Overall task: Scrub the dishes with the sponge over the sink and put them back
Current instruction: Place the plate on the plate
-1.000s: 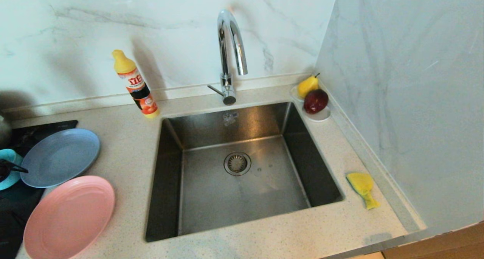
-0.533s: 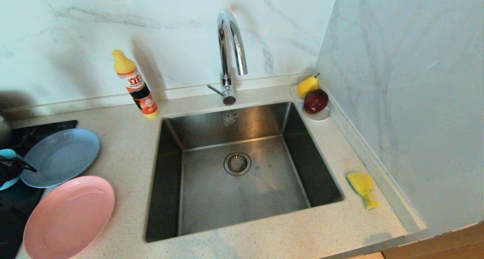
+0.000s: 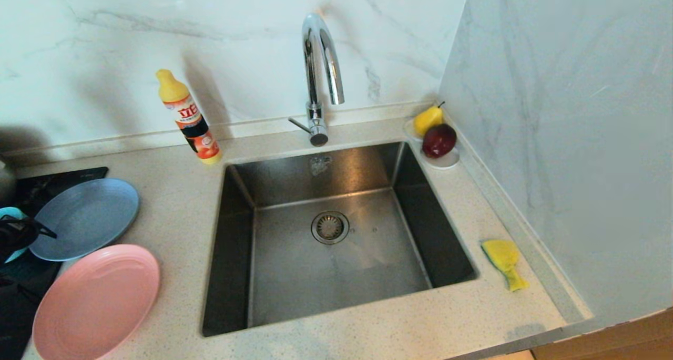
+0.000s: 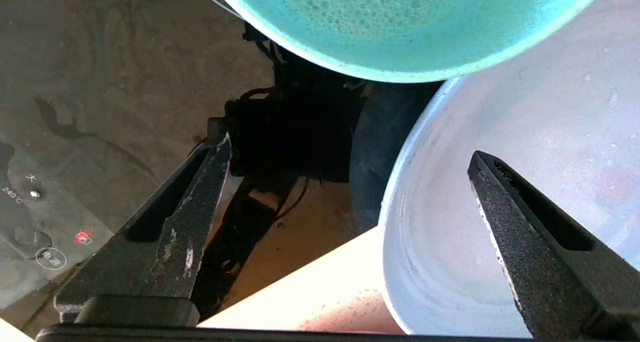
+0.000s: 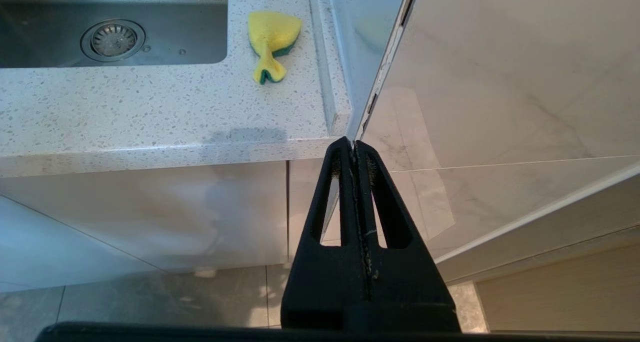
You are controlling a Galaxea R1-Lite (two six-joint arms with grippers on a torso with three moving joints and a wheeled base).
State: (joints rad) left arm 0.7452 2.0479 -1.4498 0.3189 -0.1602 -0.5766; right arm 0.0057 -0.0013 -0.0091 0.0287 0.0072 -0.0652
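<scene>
The teal bowl [image 3: 10, 215] is mostly cut off at the left edge. The pink plate [image 3: 94, 302] runs off the bottom edge.

White marble walls [image 3: 157, 34], speckled stone countertop [image 3: 184, 202], pale cabinet fronts [image 5: 150, 212], grey tiled floor [image 5: 125, 302].

Open left gripper [image 4: 350, 152] above grey-blue plate [image 4: 525, 132]

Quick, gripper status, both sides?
Left gripper: open, empty, over the grey-blue plate's rim beside the teal bowl.
Right gripper: shut, empty, parked beyond the counter edge.
</scene>
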